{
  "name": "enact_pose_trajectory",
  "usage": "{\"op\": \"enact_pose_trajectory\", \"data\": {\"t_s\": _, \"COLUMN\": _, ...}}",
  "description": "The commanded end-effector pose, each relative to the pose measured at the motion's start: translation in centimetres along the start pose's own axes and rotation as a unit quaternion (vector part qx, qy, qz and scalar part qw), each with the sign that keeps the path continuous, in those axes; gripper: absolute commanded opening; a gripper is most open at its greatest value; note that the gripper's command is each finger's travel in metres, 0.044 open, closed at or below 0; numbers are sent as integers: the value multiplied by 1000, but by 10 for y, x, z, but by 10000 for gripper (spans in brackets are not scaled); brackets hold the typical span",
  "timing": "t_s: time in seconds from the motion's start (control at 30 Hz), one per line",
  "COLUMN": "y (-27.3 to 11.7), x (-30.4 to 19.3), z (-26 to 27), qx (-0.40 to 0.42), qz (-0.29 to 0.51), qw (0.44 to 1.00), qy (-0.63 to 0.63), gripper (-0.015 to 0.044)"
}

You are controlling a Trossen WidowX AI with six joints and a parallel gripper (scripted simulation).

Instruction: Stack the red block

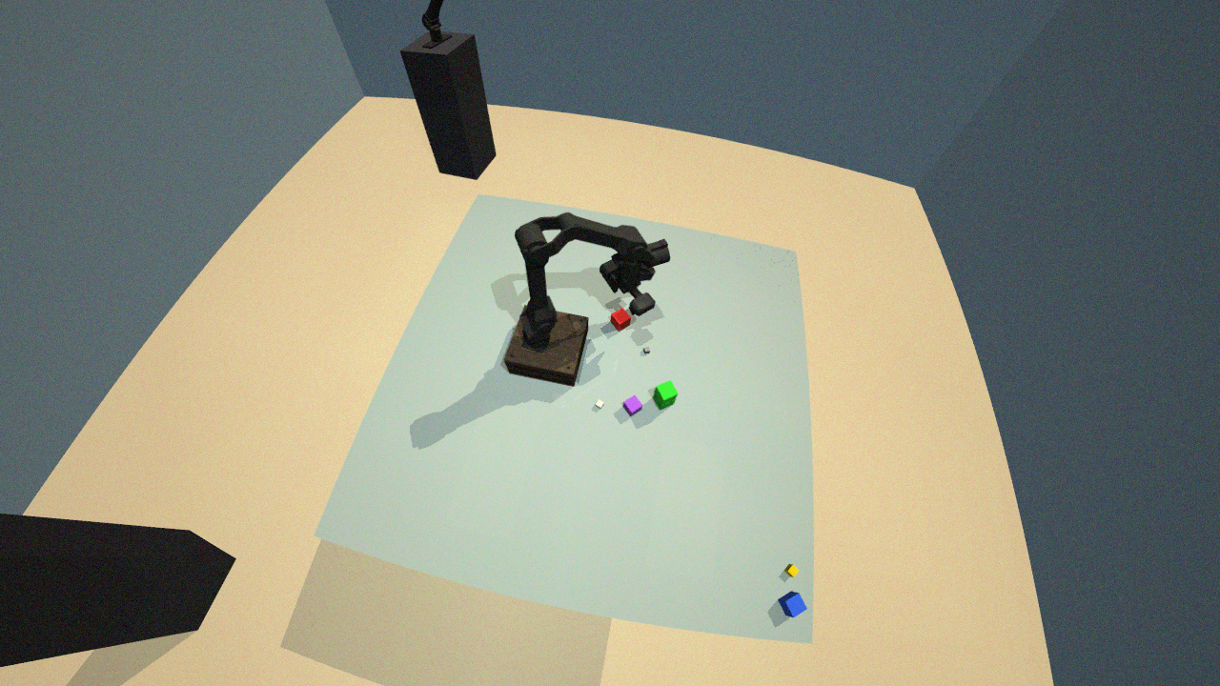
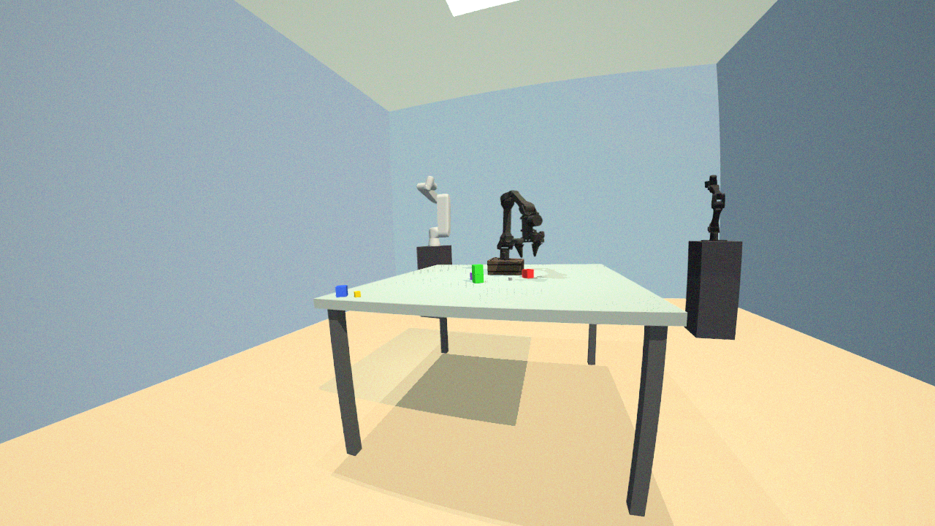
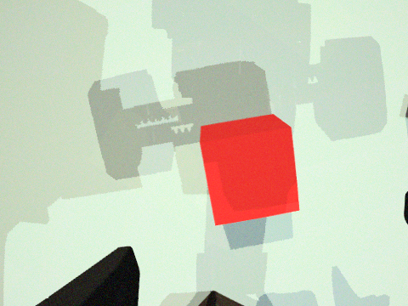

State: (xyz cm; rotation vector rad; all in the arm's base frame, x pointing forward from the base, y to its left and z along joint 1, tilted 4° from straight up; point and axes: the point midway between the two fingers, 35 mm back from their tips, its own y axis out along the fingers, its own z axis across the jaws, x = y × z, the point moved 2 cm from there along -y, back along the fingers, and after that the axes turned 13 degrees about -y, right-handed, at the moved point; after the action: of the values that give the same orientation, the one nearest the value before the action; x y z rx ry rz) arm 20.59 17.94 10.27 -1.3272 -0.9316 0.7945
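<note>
The red block (image 1: 620, 318) (image 2: 528, 274) (image 3: 252, 170) rests on the pale table (image 1: 512, 486) (image 2: 562, 297), beside the arm's wooden base. My gripper (image 2: 528, 253) (image 3: 278, 235) points down and is open and empty, with its fingertips above the red block. In the wrist view the block lies between the two fingers from side to side, a little above the line of their tips. The green tower (image 1: 665, 393) (image 2: 478, 273) stands upright, taller than it is wide, apart from the red block; it is not in the wrist view. Nothing rests on top of it.
A purple block (image 1: 632, 405) lies close beside the tower. A small white cube (image 1: 599, 404) lies past it, and a small grey cube (image 1: 646, 351) (image 2: 510, 278) lies between red block and tower. Blue (image 1: 793, 604) (image 2: 341, 291) and yellow (image 1: 792, 570) (image 2: 357, 294) cubes lie by the near left corner in the exterior view.
</note>
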Motion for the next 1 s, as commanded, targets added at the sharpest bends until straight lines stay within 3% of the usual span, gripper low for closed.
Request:
{"op": "enact_pose_trajectory", "data": {"t_s": 0.0, "y": 22, "x": -2, "z": 0, "qx": 1, "qz": 8, "qw": 1000, "qy": 3, "gripper": 440}}
{"op": "enact_pose_trajectory", "data": {"t_s": 0.13, "y": 49, "x": -3, "z": 1, "qx": 1, "qz": 8, "qw": 1000, "qy": 3, "gripper": 440}}
{"op": "enact_pose_trajectory", "data": {"t_s": 0.97, "y": 82, "x": -4, "z": 0, "qx": 1, "qz": 8, "qw": 1000, "qy": 3, "gripper": 440}}
